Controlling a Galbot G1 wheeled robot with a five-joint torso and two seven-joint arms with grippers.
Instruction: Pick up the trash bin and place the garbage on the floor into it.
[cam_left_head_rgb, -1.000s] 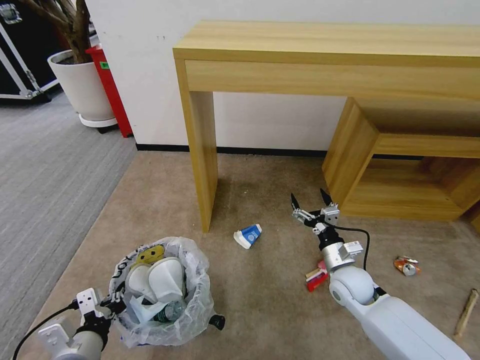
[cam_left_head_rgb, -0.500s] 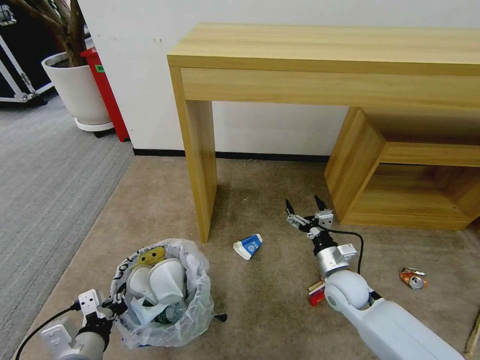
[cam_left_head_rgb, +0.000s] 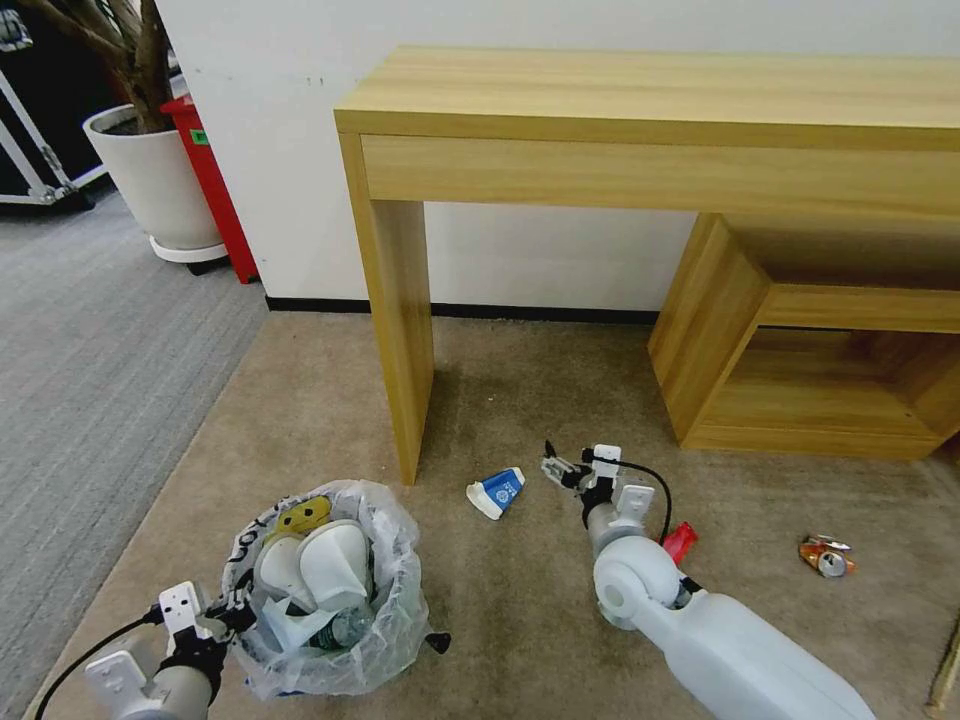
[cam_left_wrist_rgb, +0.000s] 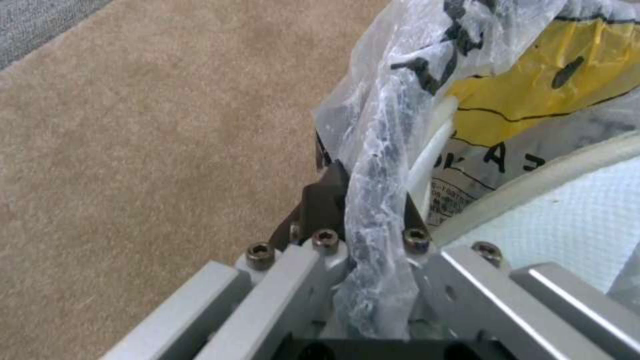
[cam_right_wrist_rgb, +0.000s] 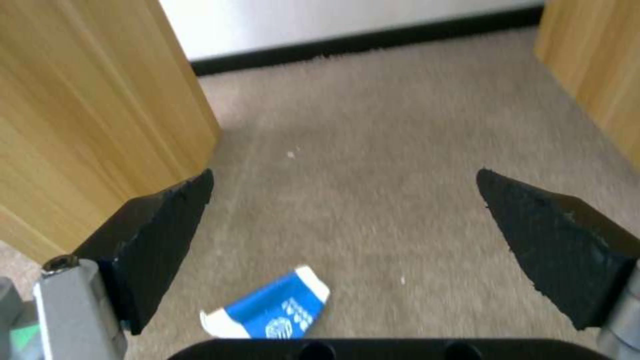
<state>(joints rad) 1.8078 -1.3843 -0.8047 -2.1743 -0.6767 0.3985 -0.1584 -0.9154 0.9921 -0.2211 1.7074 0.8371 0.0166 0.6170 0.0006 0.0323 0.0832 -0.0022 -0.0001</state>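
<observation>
1. The wooden desk stands on the beige carpet.
2. The trash bin sits left of the desk leg, slippers inside.
3. The left gripper is clamped on the bin's bagged rim.
4. The right gripper hangs spread wide, empty, just beside the blue-white carton.
5. A crushed can lies well apart, to the right.

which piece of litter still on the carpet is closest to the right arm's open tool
The blue-white carton, lying just left of the right tool. The red wrapper lies nearer the front, beside the arm, and the crushed can well to its right.
</observation>
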